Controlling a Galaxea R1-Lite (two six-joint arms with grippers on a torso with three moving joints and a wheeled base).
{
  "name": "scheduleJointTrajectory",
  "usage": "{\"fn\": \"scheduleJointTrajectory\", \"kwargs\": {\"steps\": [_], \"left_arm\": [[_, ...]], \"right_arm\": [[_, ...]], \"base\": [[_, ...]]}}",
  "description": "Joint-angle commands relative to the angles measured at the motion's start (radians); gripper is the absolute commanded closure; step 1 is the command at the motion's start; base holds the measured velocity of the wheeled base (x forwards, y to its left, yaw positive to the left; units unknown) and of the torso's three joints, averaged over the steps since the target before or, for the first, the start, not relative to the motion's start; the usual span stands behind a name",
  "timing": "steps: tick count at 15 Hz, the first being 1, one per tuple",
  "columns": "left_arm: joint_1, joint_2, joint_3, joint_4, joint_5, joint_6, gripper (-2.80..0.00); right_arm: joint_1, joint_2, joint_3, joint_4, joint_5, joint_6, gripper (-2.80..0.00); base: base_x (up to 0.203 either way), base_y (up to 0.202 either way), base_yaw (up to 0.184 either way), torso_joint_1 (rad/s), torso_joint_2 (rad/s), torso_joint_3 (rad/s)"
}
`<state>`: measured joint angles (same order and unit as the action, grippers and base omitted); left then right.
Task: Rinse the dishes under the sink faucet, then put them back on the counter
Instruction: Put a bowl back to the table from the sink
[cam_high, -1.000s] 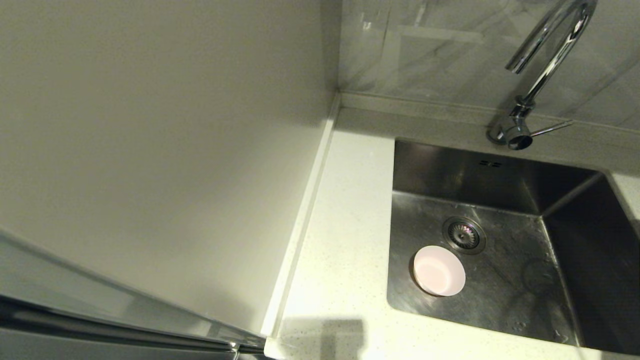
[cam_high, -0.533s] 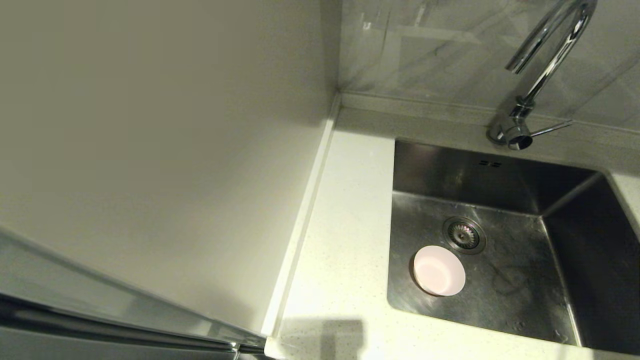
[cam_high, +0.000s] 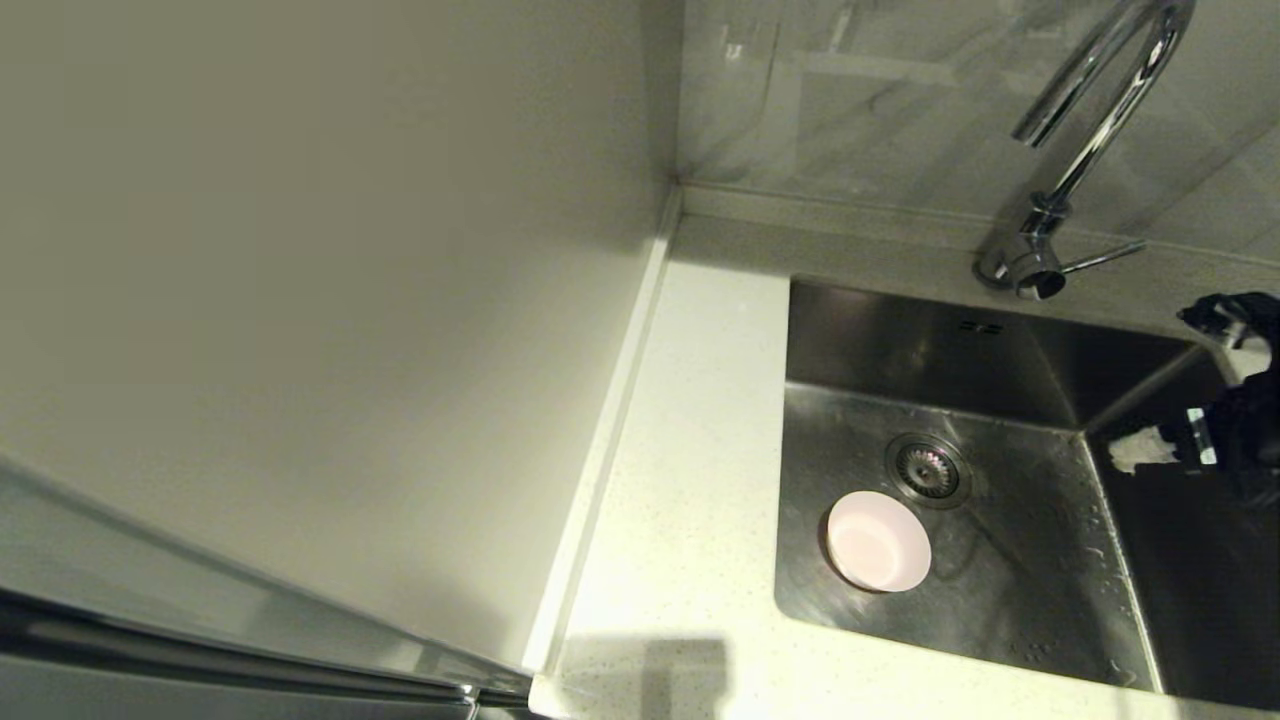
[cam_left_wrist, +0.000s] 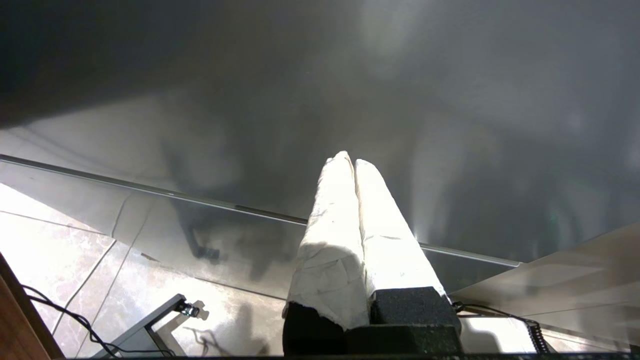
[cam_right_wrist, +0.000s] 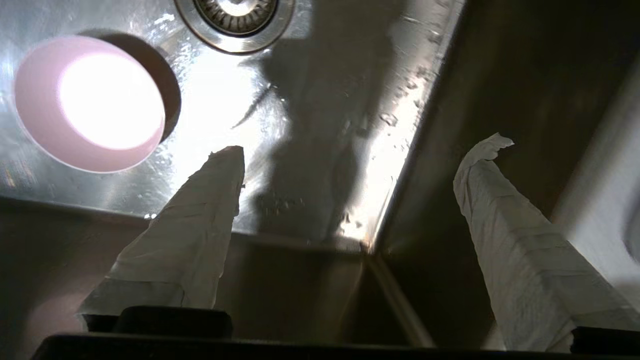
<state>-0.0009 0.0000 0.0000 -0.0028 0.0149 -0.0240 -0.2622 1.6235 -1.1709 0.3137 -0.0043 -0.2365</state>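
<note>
One pink bowl (cam_high: 878, 541) in the sink (cam_high: 1040, 560); right pincer (cam_right_wrist: 350, 150) spread wide, empty, half cut off at frame edge.

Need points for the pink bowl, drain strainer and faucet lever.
pink bowl (cam_high: 878, 541), head view, middle of its inside.
drain strainer (cam_high: 927, 469), head view, centre of the grate.
faucet lever (cam_high: 1105, 257), head view, midway along the thin rod.

No readable text, label, brand, number or sign anywhere.
</note>
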Motion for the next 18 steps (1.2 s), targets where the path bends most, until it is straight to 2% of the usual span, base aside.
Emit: {"fn": "scheduleJointTrajectory", "kwargs": {"steps": [1, 2, 4, 7, 12, 15, 18], "left_arm": [[0.001, -0.003, 0.0, 0.0, 0.0, -0.001, 0.0], [0.001, -0.003, 0.0, 0.0, 0.0, -0.001, 0.0], [0.001, -0.005, 0.0, 0.0, 0.001, -0.001, 0.0], [0.0, -0.003, 0.0, 0.0, 0.0, -0.001, 0.0], [0.001, -0.003, 0.0, 0.0, 0.0, -0.001, 0.0], [0.001, -0.003, 0.0, 0.0, 0.0, -0.001, 0.0], [0.001, -0.003, 0.0, 0.0, 0.001, -0.001, 0.0]], "right_arm": [[0.028, 0.121, 0.013, -0.056, -0.001, -0.032, -2.8], [0.04, 0.161, 0.033, -0.109, -0.002, -0.063, -2.8], [0.051, 0.223, 0.091, -0.234, -0.002, -0.182, -2.8], [0.055, 0.274, 0.108, -0.286, 0.013, -0.334, -2.8], [0.164, 0.321, 0.181, -0.426, 0.021, -0.323, -2.8], [0.256, 0.342, 0.198, -0.441, 0.023, -0.213, -2.8], [0.301, 0.382, 0.203, -0.464, 0.013, -0.195, -2.8]], "base": [[0.0, 0.0, 0.0, 0.0, 0.0, 0.0], [0.0, 0.0, 0.0, 0.0, 0.0, 0.0], [0.0, 0.0, 0.0, 0.0, 0.0, 0.0], [0.0, 0.0, 0.0, 0.0, 0.0, 0.0], [0.0, 0.0, 0.0, 0.0, 0.0, 0.0], [0.0, 0.0, 0.0, 0.0, 0.0, 0.0], [0.0, 0.0, 0.0, 0.0, 0.0, 0.0]]}}
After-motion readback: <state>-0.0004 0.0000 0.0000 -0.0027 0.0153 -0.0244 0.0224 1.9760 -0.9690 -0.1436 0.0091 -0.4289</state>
